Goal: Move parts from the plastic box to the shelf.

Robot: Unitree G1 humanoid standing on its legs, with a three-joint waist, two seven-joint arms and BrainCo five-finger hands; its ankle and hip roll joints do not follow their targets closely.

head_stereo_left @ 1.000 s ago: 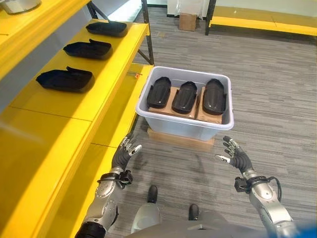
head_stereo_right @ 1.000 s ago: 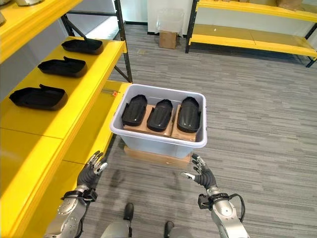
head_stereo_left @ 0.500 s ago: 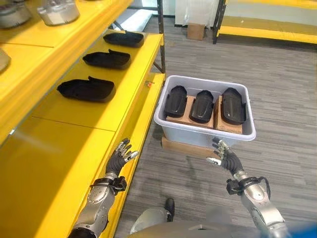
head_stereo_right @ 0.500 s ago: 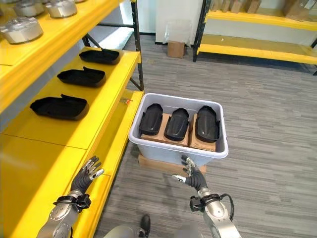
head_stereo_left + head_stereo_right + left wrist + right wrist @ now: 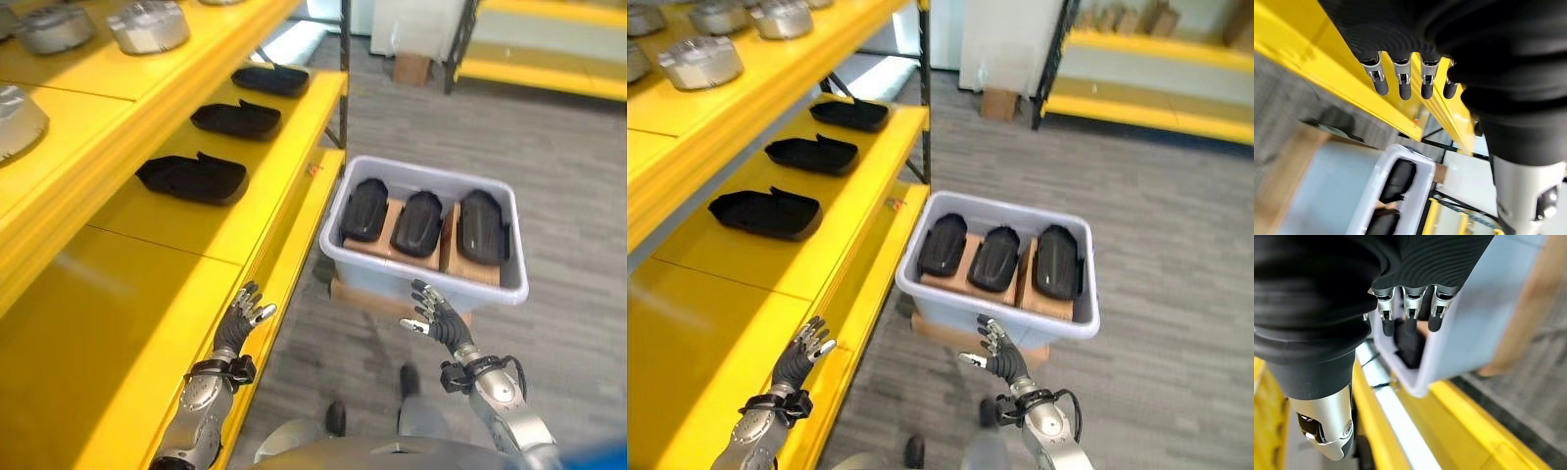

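Note:
A grey plastic box [image 5: 424,277] stands on a flat cardboard base on the floor, beside the yellow shelf [image 5: 196,220]. Three black moulded parts [image 5: 417,222] lie side by side in it on cardboard inserts. Three more black parts [image 5: 192,176] rest in a row on the shelf's middle level. My left hand [image 5: 241,323] is open at the shelf's front edge, holding nothing. My right hand [image 5: 437,318] is open just in front of the box's near wall, empty too. The box [image 5: 1459,318] shows past the right hand's fingers [image 5: 1409,316] in the right wrist view.
Silver round metal parts [image 5: 700,61] sit on the upper shelf level. A small cardboard carton [image 5: 998,103] stands on the floor far behind the box. Another yellow rack [image 5: 1146,59] runs along the far side. Grey floor lies to the right of the box.
The camera has shifted, so more of the upper shelf shows and the box sits further right. Both hands stay open and empty; the right hand is a little nearer the box wall.

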